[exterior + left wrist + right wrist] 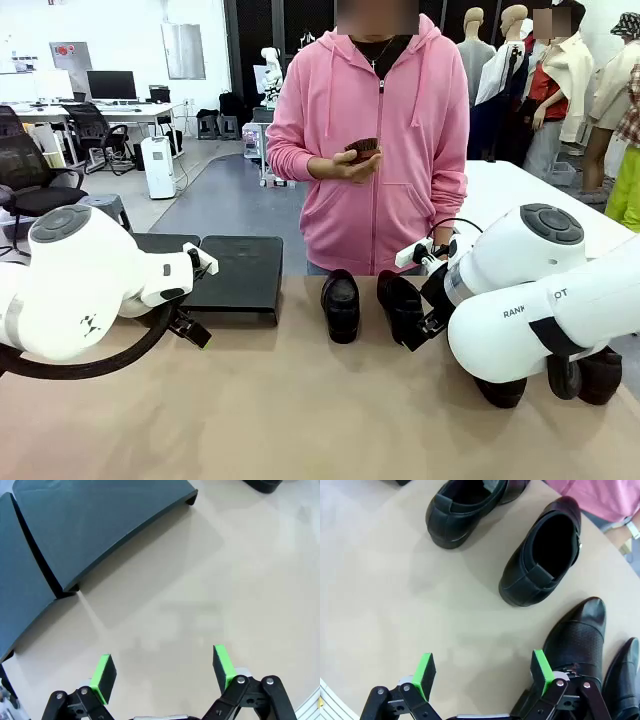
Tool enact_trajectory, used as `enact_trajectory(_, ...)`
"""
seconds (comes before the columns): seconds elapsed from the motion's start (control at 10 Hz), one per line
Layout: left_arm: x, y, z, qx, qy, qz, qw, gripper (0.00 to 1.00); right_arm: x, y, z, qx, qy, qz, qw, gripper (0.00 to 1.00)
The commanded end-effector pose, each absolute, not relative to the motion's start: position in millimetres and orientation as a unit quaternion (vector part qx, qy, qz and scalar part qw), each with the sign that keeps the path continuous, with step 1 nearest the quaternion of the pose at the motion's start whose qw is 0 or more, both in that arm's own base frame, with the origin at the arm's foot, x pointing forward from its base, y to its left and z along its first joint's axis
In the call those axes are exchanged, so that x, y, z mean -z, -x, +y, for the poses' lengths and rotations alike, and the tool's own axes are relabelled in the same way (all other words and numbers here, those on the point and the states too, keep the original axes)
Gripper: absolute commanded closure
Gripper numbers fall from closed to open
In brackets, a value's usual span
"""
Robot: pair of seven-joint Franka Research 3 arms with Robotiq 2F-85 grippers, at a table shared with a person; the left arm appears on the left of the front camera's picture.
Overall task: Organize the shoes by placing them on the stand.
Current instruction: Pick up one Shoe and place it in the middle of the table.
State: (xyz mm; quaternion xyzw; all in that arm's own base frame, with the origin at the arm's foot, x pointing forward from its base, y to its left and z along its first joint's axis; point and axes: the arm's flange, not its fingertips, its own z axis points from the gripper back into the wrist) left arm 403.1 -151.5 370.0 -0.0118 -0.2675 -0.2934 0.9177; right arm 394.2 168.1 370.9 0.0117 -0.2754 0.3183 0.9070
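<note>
Right wrist view is best for the shoes (pixel 542 555). That loafer sits at 1 o'clock from the right gripper (pixel 482 674), and another loafer (pixel 465 510) is at 12 o'clock. Both are upright on the table (pixel 380 595), openings up. A third shoe (pixel 577 635) is at 3 o'clock, just beside one green pad (pixel 542 672), and I can't tell if they touch. A fourth shoe (pixel 626 680) is cut off by the frame edge.

Both sets of fingers are spread wide with nothing between them. The left gripper (pixel 164 674) hovers over bare table, with the stand (pixel 100 525) at 11 o'clock. The slopes I can see are bare.

Handling guess: stiff leather and chunky soles, so they're probably fairly heavy and won't crush, but that gloss looks slippery. I'd pinch the heel collar or a side wall through the opening, not the rounded toe.

Hard to read in the front view: the right arm (pixel 560 300) hides most of the two nearer shoes, and the left arm (pixel 70 290) covers part of the stand. The dark thing (pixel 362 150) in the person's (pixel 380 100) hand is too small to name.
</note>
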Motion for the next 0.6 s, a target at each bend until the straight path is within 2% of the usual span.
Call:
enact_trajectory(0.0,-370.1,-403.0,-151.5,0.293,0.012,-0.268,0.918,0.00,-370.9,-394.2,168.1,-0.318,-0.012,-0.275,0.907,0.00)
enact_trajectory(0.5,-370.1,-403.0,-151.5,0.293,0.012,-0.268,0.918,0.00,-370.9,-394.2,168.1,-0.318,-0.012,-0.275,0.907,0.00)
